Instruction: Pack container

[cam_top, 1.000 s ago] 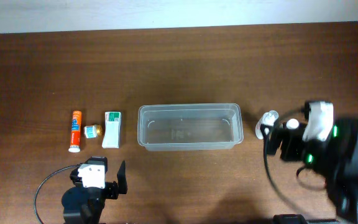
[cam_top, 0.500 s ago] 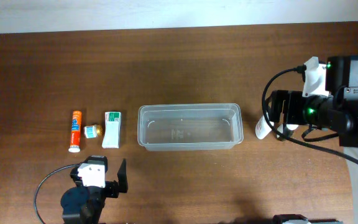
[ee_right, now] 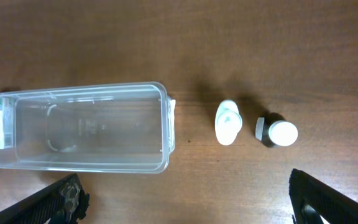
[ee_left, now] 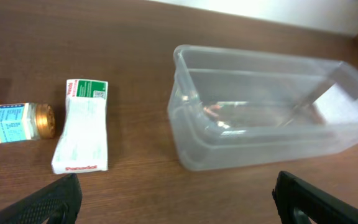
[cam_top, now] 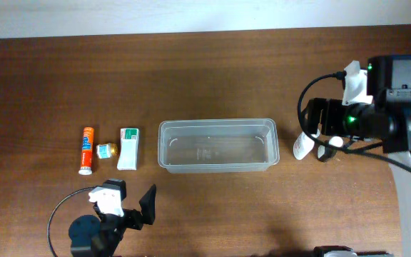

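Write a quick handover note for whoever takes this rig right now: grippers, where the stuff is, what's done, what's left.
Left gripper: jaws open, empty, facing the box and container.
Right gripper: jaws open, empty, above the table off the container's right end.
Container: mid-table, nothing inside.
To its left, in a row on the table: orange tube, small jar, box.
To its right, on the table: white tube, dark bottle.
Done: nothing packed.
Left: likely all five items go into the container.
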Controlling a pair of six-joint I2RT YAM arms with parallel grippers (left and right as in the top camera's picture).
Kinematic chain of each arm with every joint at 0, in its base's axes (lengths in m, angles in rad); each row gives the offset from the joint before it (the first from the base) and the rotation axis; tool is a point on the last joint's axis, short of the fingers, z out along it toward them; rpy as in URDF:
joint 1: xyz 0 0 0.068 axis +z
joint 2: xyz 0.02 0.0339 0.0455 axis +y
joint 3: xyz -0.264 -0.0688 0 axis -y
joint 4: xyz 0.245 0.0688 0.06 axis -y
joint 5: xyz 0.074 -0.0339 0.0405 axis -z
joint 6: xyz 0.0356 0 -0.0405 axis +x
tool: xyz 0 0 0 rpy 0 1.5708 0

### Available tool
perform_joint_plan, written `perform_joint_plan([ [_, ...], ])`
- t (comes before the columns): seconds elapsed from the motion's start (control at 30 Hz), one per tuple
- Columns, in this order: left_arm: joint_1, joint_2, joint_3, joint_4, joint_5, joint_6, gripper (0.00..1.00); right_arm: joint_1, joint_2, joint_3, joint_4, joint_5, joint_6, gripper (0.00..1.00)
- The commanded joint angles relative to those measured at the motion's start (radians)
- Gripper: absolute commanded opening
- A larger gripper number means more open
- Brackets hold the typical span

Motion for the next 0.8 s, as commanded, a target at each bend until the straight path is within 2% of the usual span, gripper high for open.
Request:
perform_joint_plan([
  [0.0,-0.003,0.068,0.114,-0.006,0.001,-0.104,1.0,-0.009,0.002,0.02,0.003,0.014,0.046,0.98],
  [0.13,-0.003,0.237,0.278,-0.084,-0.086,-0.104,0.99,-0.022,0.002,0.021,0.0,0.055,0.101,0.98],
  [0.27,-0.003,0.489,0.506,-0.208,-0.191,-0.09,0.99,-0.082,0.002,0.021,-0.013,0.054,0.111,0.98],
  [0.47,0.0,0.896,0.892,-0.394,-0.27,0.066,0.99,-0.235,0.001,0.021,-0.054,0.034,0.111,0.98],
  [0.6,0.016,1.141,1.099,-0.478,-0.272,0.14,1.0,-0.318,0.002,0.021,-0.056,-0.026,0.114,0.98],
  [0.77,0.018,1.304,1.123,-0.519,-0.329,0.138,0.99,-0.328,0.002,0.021,-0.056,-0.025,0.113,0.98],
])
